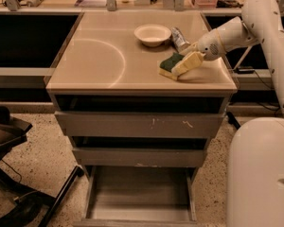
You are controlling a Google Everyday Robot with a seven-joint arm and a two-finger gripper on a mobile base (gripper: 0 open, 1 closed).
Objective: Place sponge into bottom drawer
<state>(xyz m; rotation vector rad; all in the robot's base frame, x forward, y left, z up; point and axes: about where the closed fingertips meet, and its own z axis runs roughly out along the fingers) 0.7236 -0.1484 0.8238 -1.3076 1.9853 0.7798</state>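
The sponge (168, 64), dark green on top with a yellow base, lies on the right part of the cabinet top (99, 56). My gripper (188, 63) reaches in from the right on the white arm and rests against the sponge's right side. The bottom drawer (139, 193) is pulled out at floor level below the cabinet front, and its grey floor is bare.
A white bowl (152, 34) and a silver can (180, 39) on its side are just behind the sponge. The two upper drawers (137, 124) are partly open. A dark chair base (19, 193) is on the floor to the left. My white base (260, 174) stands to the right of the drawers.
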